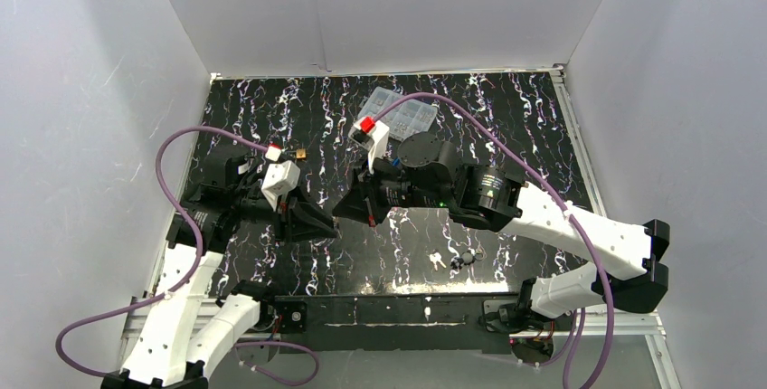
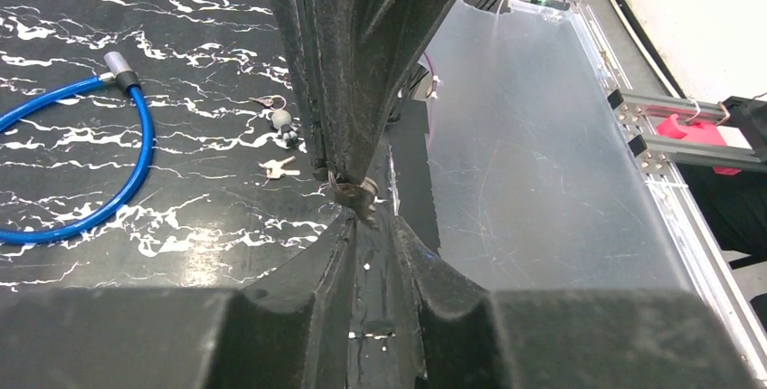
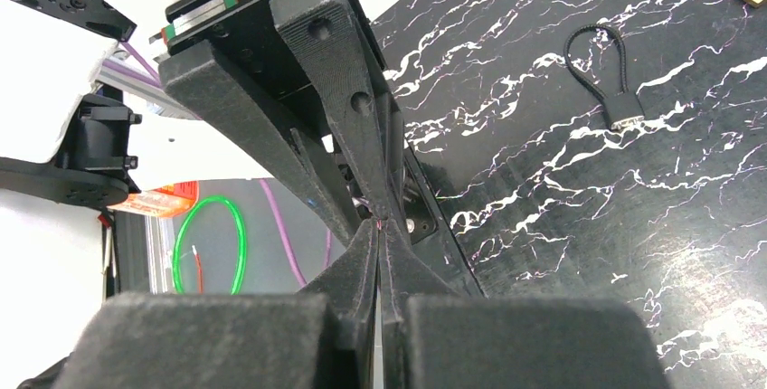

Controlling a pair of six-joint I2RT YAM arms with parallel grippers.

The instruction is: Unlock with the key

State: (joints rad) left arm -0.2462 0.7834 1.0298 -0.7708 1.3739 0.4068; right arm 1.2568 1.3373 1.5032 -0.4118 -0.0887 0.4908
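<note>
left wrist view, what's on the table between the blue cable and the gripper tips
Two things, seen in the left wrist view: small silver keys and a key ring with a grey fob, both loose on the table.

My left arm [image 1: 176, 303] rises from its base and bends in toward the middle, with its wrist [image 1: 237, 199] held low and the left jaws pointing straight at the right jaws. My right arm [image 1: 579, 226] stretches long and low the other way, and its wrist [image 1: 425, 185] lines up behind its jaws. The two sets of jaws meet tip to tip over the surface [image 1: 506, 136]. The right jaws are pressed fully together, pinching a small key [image 2: 355, 192] at their very tip. The left jaws stand a narrow gap apart, tips right against the key. I can't tell whether they touch it.
</note>
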